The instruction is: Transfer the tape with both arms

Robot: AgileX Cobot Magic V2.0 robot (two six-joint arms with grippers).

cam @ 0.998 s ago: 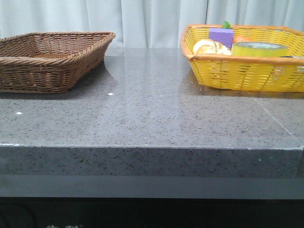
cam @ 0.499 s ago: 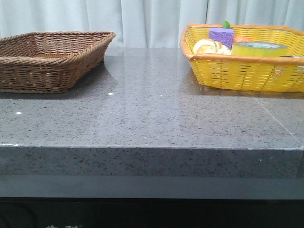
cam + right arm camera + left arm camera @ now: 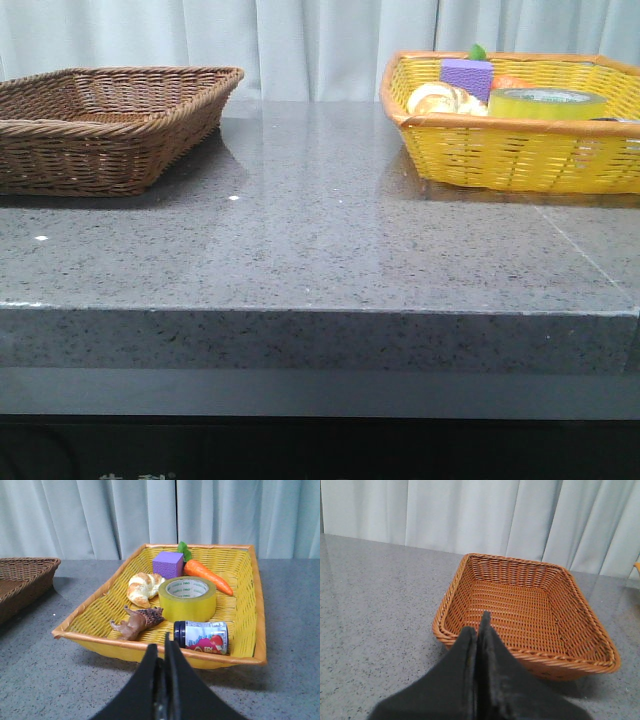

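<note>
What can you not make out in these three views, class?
- Front view: the jar and the toy animal are hidden behind the yellow basket wall; neither arm shows.
- Right wrist view: the tape core lettering is too small to read; the right gripper partly covers the jar.
- Left wrist view: the left gripper hides the brown basket near rim.

Lighting is even, soft and fairly bright in all three views. The grey stone table (image 3: 320, 230) carries pale vertical glare streaks reflecting the curtain (image 3: 300, 45). A soft shadow lies beside the brown wicker basket (image 3: 110, 125). Front view is sharp. In both wrist views the near black fingers are slightly blurred.
</note>
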